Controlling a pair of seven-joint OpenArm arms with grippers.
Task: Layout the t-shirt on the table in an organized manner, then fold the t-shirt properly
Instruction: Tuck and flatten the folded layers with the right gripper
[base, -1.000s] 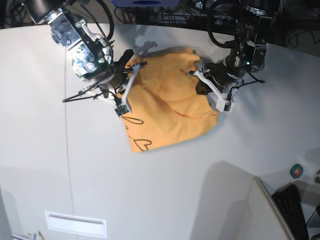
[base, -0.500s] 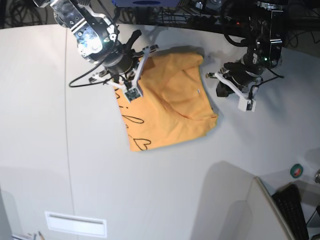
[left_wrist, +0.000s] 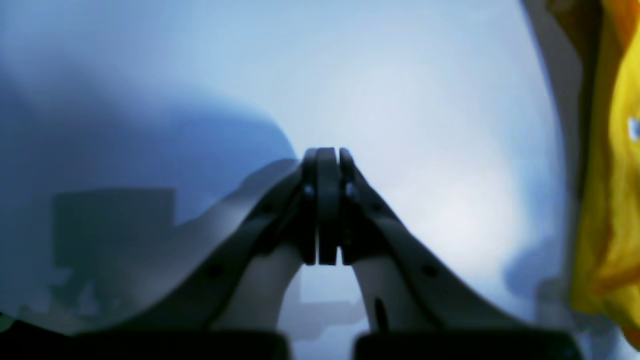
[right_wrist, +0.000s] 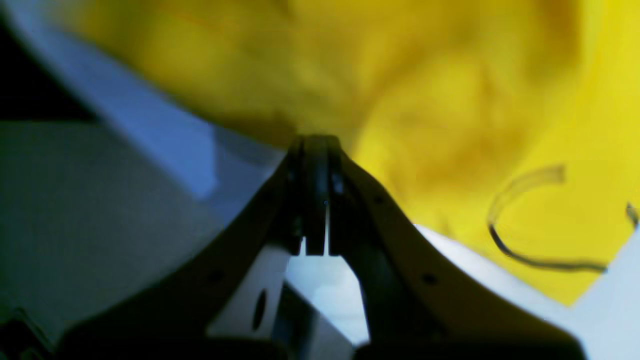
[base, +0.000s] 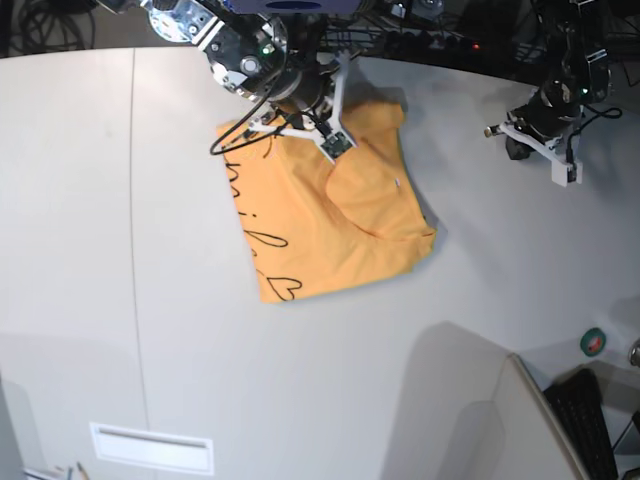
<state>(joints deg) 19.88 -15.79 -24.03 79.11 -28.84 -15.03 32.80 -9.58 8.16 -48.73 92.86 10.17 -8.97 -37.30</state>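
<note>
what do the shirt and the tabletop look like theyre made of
t-shirt: soft knit fabric, likely cotton, matte orange; it creases and drapes in loose folds. table: smooth hard matte white-grey top, maybe laminate; flat, with a thin seam line.

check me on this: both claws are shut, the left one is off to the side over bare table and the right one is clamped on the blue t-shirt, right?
Two things are off: the t-shirt is light orange, not blue, as the base view shows, and the right claw is shut above it, not clamped on it. The rest holds: the left claw is shut over bare table.
</note>
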